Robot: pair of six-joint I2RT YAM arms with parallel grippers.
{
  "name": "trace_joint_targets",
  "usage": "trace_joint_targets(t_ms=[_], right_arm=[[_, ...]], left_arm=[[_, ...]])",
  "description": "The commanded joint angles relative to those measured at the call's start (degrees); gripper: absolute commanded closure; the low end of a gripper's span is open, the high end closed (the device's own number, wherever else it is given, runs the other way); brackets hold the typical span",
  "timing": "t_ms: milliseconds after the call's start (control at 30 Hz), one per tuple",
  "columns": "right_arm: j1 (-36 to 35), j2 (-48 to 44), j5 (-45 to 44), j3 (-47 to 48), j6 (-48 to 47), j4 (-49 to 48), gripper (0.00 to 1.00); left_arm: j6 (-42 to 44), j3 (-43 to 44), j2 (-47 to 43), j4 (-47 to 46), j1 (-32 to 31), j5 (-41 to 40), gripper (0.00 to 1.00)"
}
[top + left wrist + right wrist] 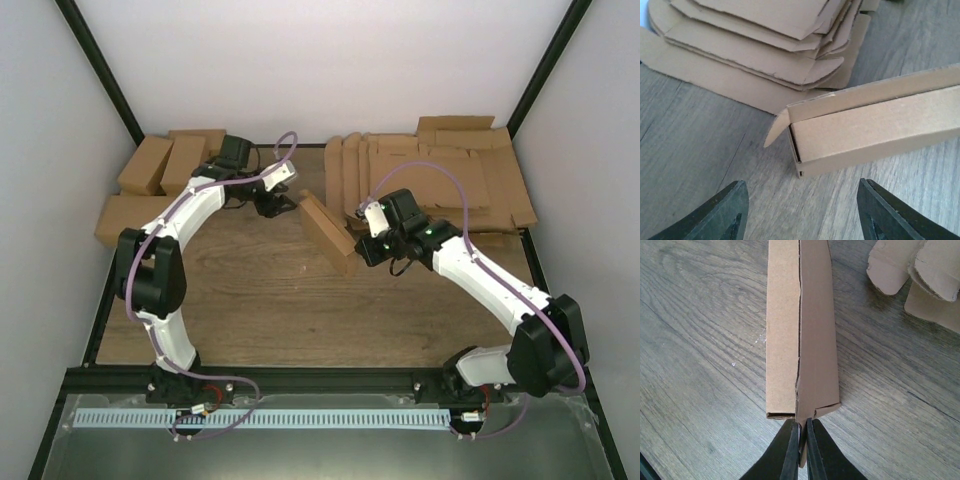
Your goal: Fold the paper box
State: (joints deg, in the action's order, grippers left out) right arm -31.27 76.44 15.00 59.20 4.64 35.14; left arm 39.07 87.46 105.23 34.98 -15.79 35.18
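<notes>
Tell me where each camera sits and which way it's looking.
Top external: above and behind, looking down on the table; left arm, right arm, paper box between them.
Left wrist: low, facing the box's end and flat blanks; open left fingers.
Right wrist: looks along the box; right fingers shut on it.
All share the box.

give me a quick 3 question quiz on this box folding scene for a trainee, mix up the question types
1. True or false: the left pincer is shut on the paper box.
2. Fill in: in the top view, the stack of flat blanks lies in the back ____ corner.
3. The right pincer is shut on: A) an end flap of the paper box, B) a sheet from the stack of flat blanks, C) nothing.

Key: 1 false, it is open and clear of the box; 2 right; 3 A.
</notes>
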Motion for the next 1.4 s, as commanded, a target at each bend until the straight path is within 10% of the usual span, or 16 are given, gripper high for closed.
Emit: trace_joint_targets(t_ms=[0, 667, 1167, 1367], right_arm=[[-0.19, 0.69, 0.84, 1.87, -1.13, -0.39, 0.94], [-0.20, 2.28, 0.64, 2.40, -2.05, -0.68, 0.94], [-0.19, 2.53, -0.07, 2.26, -1.94, -0.42, 0.94], [-0.20, 2.42, -0.40, 2.18, -1.83, -0.37, 0.95]], left_arm=[[12.77, 0.56, -0.33, 1.61, 0.08, 6.28, 0.40], [14.77, 9.04, 8.35, 1.55, -1.68, 2.82, 0.48], [16.71, 12.40, 11.74, 5.09, -3.72, 1.79, 0.84], [16.03, 11.46, 9.34, 3.96, -4.66, 0.34, 0.84]])
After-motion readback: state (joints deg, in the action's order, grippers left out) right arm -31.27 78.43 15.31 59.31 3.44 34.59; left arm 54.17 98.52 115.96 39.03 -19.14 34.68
